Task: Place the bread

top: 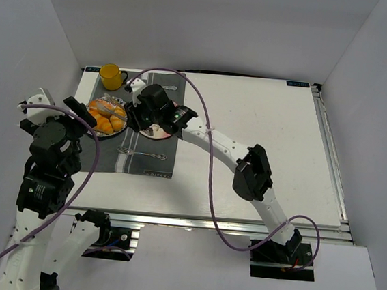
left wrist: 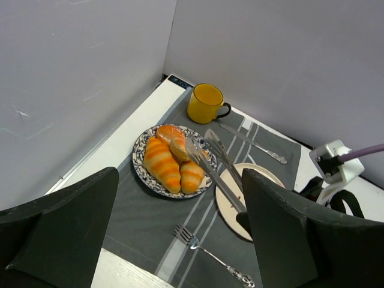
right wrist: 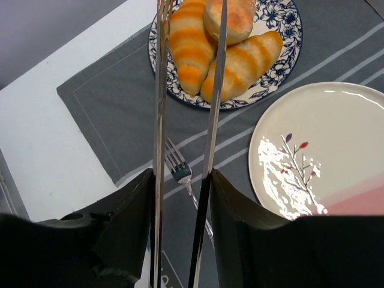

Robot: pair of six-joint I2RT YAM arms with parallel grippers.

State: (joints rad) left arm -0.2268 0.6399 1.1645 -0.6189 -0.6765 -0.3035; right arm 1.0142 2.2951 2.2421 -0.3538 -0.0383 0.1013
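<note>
The bread (right wrist: 237,18), a small round golden bun, lies on the blue-patterned plate (right wrist: 282,69) beside longer striped rolls (right wrist: 189,51). It also shows in the left wrist view (left wrist: 171,137) and the top view (top: 104,107). My right gripper (right wrist: 182,180) is shut on metal tongs (right wrist: 211,138). The tongs' arms stand apart and reach over that plate, one arm crossing the bun's edge. I cannot tell if the tips touch the bun. An empty white plate (right wrist: 324,144) lies to the right. My left gripper (left wrist: 180,240) is open and empty, hovering left of the plates (top: 80,110).
A grey placemat (top: 143,164) lies under both plates. A fork (top: 141,154) lies at its near side. A yellow mug (top: 111,77) stands at the back left, with a piece of cutlery (left wrist: 249,141) behind the white plate. White walls enclose the table.
</note>
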